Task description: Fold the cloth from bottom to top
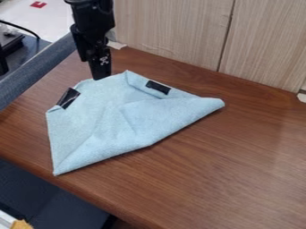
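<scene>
Your fold looks mostly made, the blue cloth [119, 123] lying on the surface [239, 170] with its lower side turned up slantwise and perhaps only squaring left, though I cannot tell whether the hand [101, 76] by its top edge is wide or narrow.

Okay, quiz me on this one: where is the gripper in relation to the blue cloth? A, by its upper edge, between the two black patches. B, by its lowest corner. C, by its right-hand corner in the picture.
A: the gripper is at the upper edge of the cloth, with one black patch to either side.
</scene>
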Controlling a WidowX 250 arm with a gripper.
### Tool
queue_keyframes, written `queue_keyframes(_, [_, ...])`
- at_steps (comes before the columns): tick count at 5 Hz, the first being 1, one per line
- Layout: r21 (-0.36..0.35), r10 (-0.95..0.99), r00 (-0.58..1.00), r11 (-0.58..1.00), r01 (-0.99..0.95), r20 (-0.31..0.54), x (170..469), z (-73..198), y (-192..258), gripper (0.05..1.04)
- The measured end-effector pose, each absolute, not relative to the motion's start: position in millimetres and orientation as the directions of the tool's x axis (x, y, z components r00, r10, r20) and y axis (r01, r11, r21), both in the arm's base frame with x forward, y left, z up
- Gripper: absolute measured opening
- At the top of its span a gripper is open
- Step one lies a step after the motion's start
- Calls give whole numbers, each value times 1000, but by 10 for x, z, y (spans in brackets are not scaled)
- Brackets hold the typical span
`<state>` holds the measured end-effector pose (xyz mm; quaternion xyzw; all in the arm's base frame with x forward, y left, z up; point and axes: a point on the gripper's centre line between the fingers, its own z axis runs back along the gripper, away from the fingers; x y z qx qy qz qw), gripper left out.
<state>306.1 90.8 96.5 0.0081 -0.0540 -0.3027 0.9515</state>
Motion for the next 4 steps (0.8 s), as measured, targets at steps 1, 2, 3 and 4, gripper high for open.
queue_keyframes(1, [25,-570,818,821,570,82,3045,880,903,999])
queue_keyframes(2, [-25,-480,875,876,482,58,2914,722,858,999])
queue_keyframes(3, [-65,-368,929,927,370,44,2778,637,920,999])
queue_keyframes(4, [-48,-256,967,965,256,23,2574,652,981,999])
